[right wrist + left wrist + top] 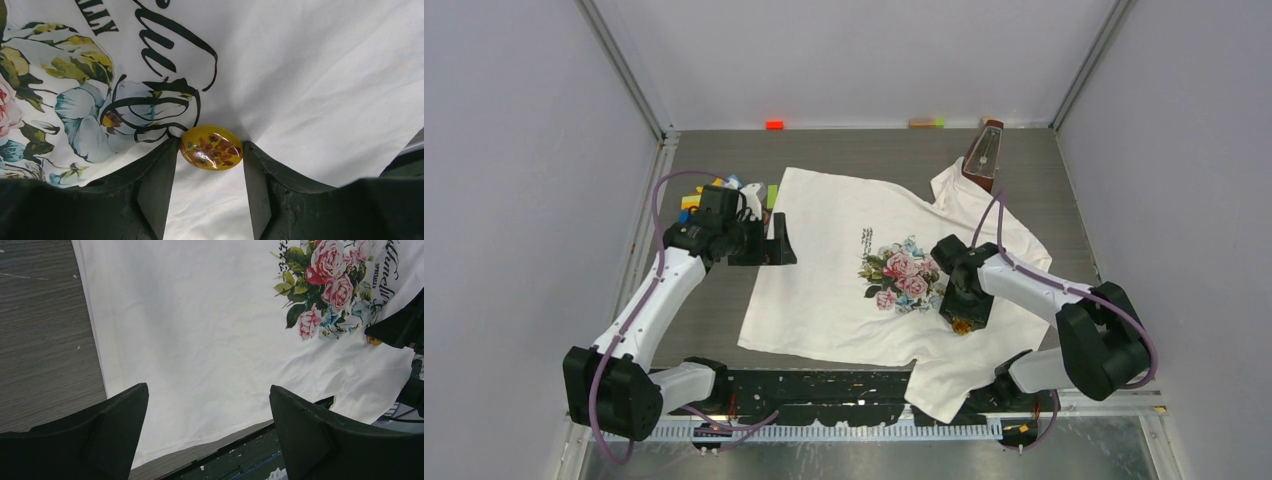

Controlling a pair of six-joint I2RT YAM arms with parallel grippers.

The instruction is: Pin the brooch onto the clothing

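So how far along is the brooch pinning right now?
The T-shirt lies spread on the table, so that looks done. In hand: the right fingers grip the yellow brooch against puckered fabric near the floral print. Whether the pin is through is hidden. Left: fastening and releasing. The left fingers are open, empty.

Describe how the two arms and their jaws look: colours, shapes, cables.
The left arm and the right arm have white link shells with black joints and bulky black shoulder housings. A thin purple cable loops along each. The jaws are matte black, wedge-shaped, without visible markings.
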